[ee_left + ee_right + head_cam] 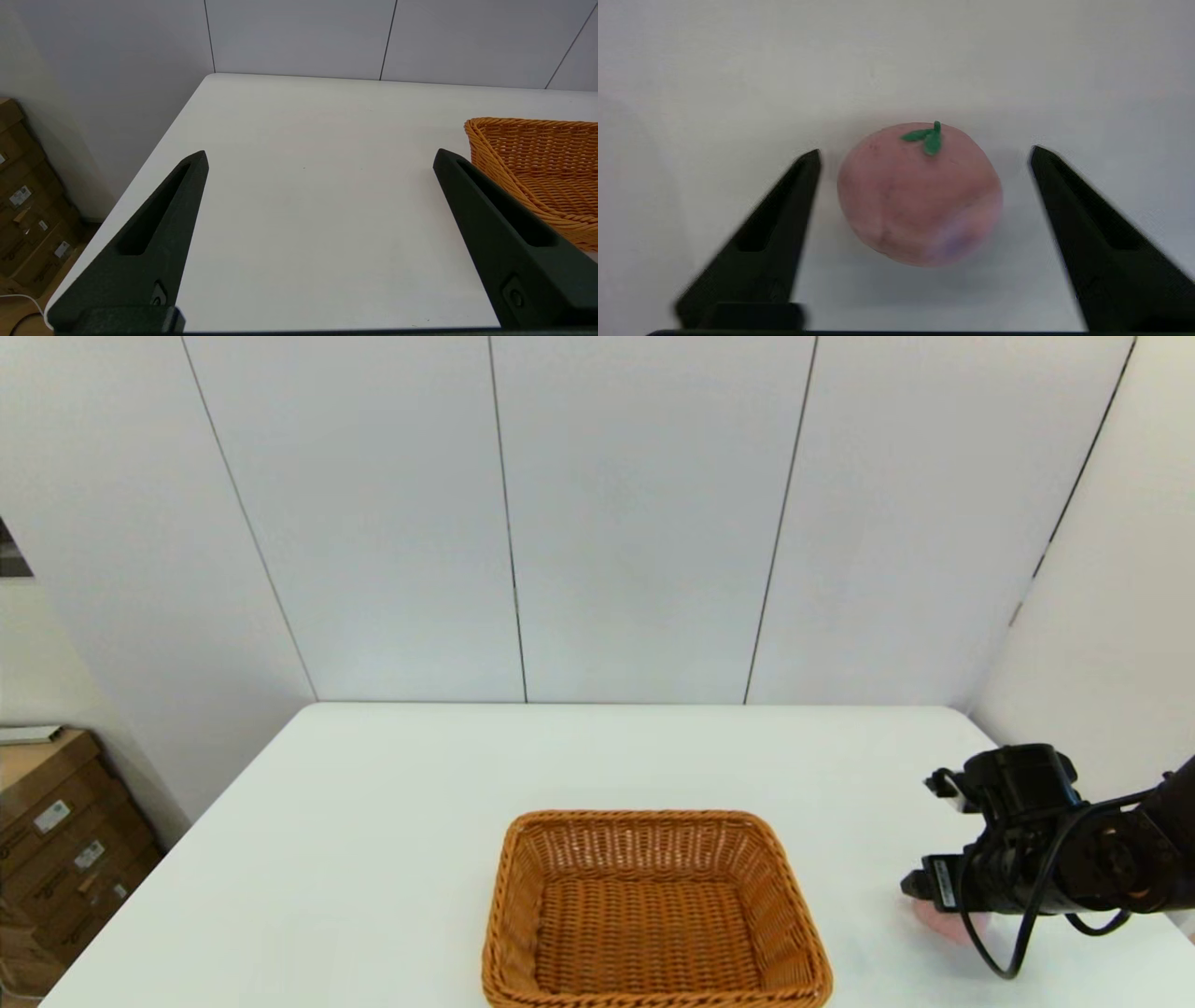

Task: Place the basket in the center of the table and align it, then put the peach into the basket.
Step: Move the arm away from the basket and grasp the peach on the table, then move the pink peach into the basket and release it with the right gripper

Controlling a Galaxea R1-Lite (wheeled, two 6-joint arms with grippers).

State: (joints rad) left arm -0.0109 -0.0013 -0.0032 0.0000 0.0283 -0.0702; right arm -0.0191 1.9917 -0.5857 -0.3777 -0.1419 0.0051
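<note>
Right wrist view: right end effector [924, 154] spread wide astride the peach [920, 193], no legible writing.

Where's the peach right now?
The peach lies on the table at the robot's right, right of the basket, between the open right gripper's fingers, untouched.

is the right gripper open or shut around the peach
Open. The right gripper has its two black fingers spread either side of the small pale pink peach, with gaps showing; the peach sits on the white table.
</note>
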